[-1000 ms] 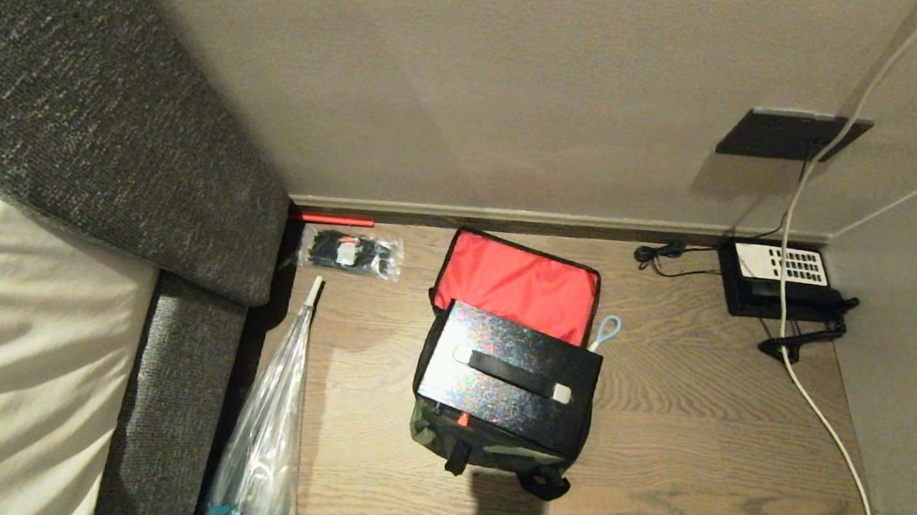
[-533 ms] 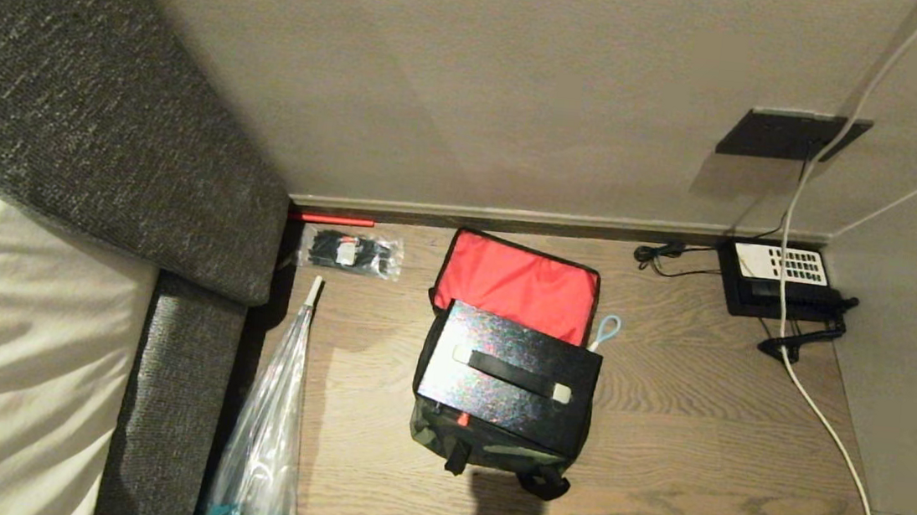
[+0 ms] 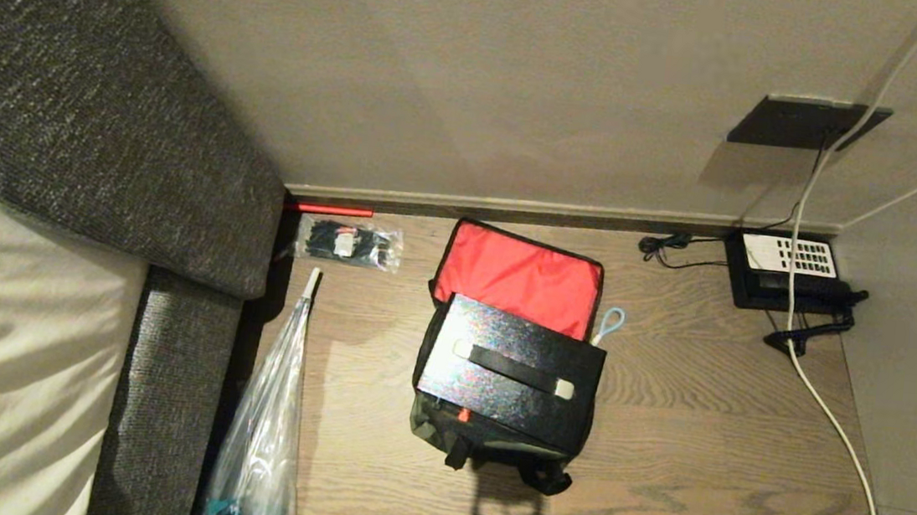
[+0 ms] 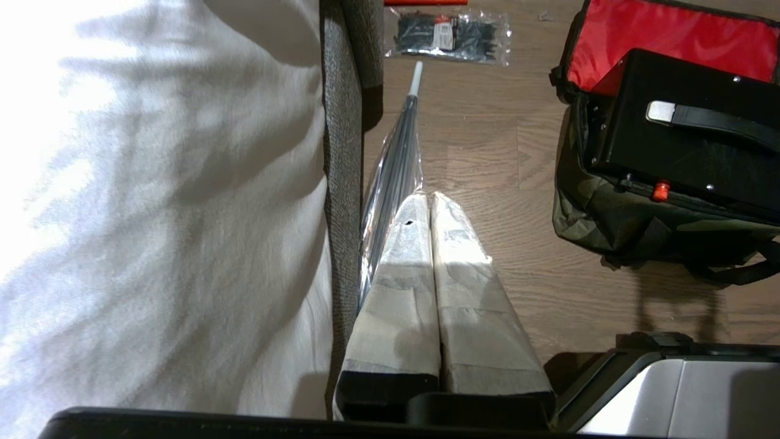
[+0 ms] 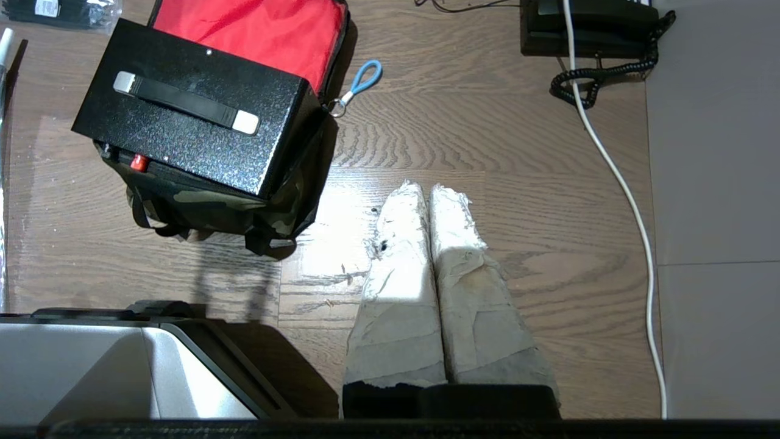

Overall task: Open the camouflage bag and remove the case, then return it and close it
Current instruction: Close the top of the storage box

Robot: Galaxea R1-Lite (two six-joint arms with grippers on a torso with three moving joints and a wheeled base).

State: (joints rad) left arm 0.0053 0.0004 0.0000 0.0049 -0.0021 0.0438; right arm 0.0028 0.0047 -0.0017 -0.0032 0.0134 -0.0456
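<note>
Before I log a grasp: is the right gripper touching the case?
Apart. The right wrist view shows bare floor between the shut right gripper and the case.

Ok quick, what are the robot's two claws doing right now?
Left gripper: shut, empty, above the floor beside the bed.
Right gripper: shut, empty, above the floor beside the bag.

No lettering comes through anywhere. The label on the packet of zip ties (image 3: 349,244), up at ten o'clock from the camouflage bag (image 3: 491,441), shows only a white-and-red patch, and the telephone (image 3: 787,272) at two o'clock shows rows of dark keys (their markings too small to make out).
</note>
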